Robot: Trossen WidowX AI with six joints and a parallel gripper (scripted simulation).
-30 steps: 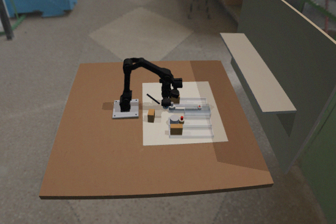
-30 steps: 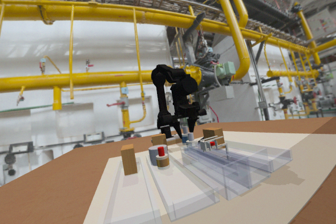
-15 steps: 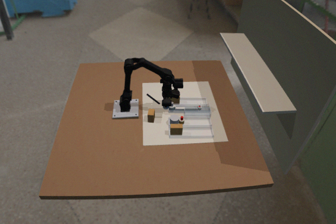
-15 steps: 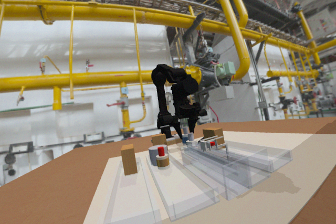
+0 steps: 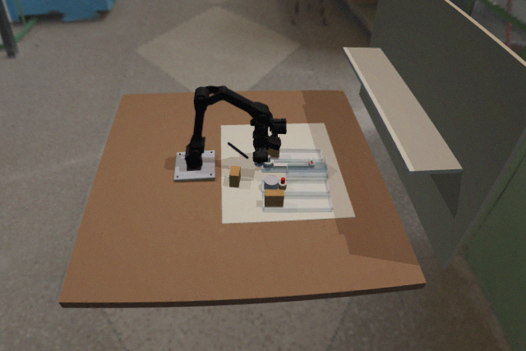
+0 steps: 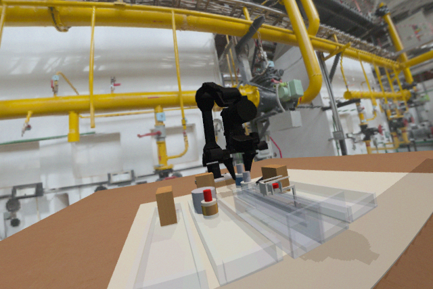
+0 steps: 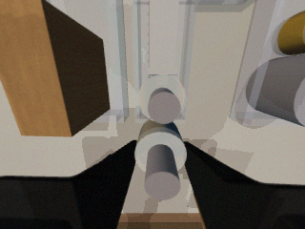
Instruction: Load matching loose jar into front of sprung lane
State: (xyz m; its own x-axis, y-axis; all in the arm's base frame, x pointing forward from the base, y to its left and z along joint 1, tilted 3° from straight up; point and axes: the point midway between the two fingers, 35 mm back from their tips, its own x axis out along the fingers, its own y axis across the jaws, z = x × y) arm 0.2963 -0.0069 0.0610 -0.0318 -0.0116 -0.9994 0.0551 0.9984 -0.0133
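My two black pincer fingers [image 5: 260,163] [image 6: 241,177] stand about half open, closed on the sides of a small round jar with a blue body, a white shoulder and a grey cylindrical knob [image 6: 239,169] [image 7: 162,159]. I have it upright, as far as I can see, its axis running down between my fingers.

The relation that matters lies straight ahead of me: the matching white-shouldered jar with a grey knob [image 5: 268,163] [image 6: 246,177] [image 7: 165,102] stands at the front end of the clear, narrow-walled sprung lane [image 5: 306,166] [image 7: 190,62], directly beyond my jar and nearly in line with it. From the wrist the two overlap, so I cannot tell whether they touch. My jar still seems to be on the front side of the low stop.

I judge the next move to be a level push away from me along the lane, driving the old jar back before I lower mine behind the stop. Off to one side, the tan wooden block [image 5: 274,152] [image 6: 274,175] [image 7: 52,72] stands near my finger's path; drifting sideways could knock it.
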